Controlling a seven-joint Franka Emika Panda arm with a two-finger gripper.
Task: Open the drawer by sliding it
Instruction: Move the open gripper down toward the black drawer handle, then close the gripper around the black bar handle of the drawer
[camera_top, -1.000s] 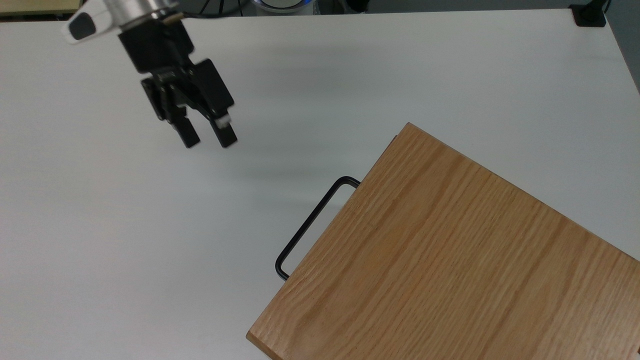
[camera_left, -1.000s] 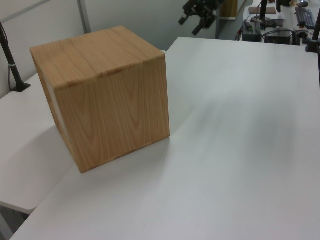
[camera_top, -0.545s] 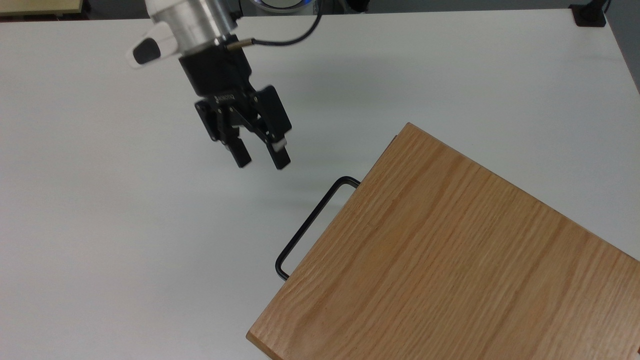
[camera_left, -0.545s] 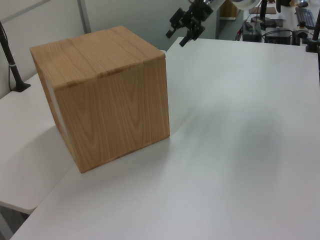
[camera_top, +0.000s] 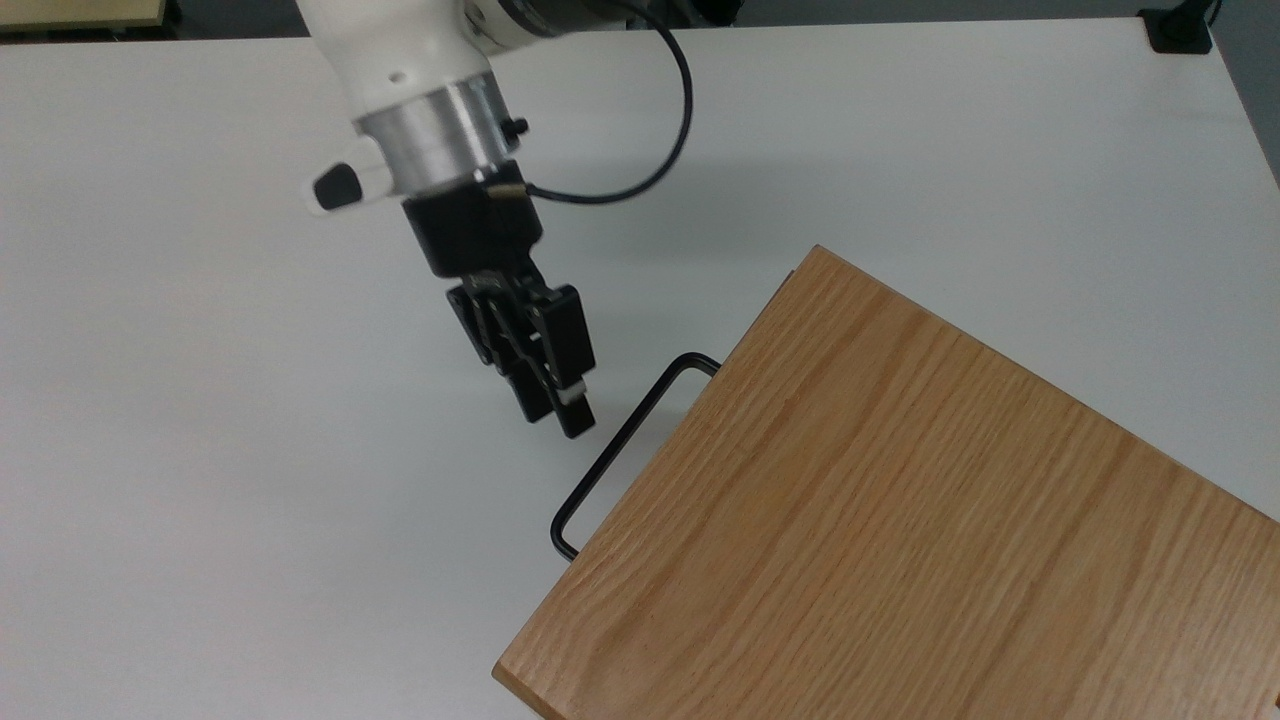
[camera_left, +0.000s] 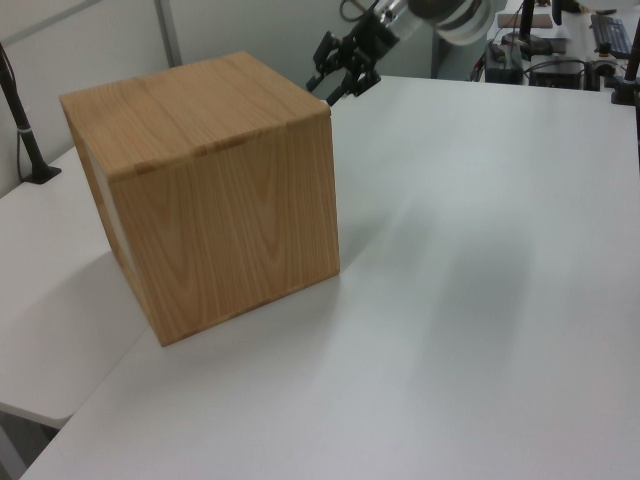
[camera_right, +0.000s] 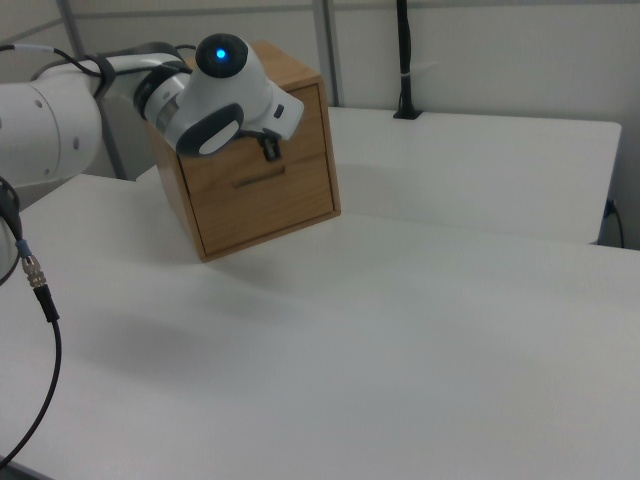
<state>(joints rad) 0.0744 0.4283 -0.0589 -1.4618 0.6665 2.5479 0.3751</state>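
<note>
The drawer sits pushed into the oak cabinet (camera_top: 900, 520). In the top view, its thin black U-shaped handle (camera_top: 622, 440) sticks out from under the cabinet top. My gripper (camera_top: 560, 415) hangs over the white table just to the top view's left of the handle's upper half, not touching it. Its fingers are open with nothing between them. In the left view the gripper (camera_left: 333, 88) is beside the cabinet's far top corner. In the right view the white wrist (camera_right: 225, 85) hides part of the cabinet front (camera_right: 300, 190), where a dark handle line (camera_right: 258, 181) shows.
The white table (camera_top: 250, 500) spreads wide to the top view's left of the cabinet. A black cable (camera_top: 670, 130) loops from the wrist. A black post (camera_right: 403, 60) stands at the table's far edge in the right view. Desks with equipment (camera_left: 560, 60) lie behind in the left view.
The gripper has travelled from the top view's upper left down and right, close to the handle. It has also turned, so its fingers now appear nearly in line.
</note>
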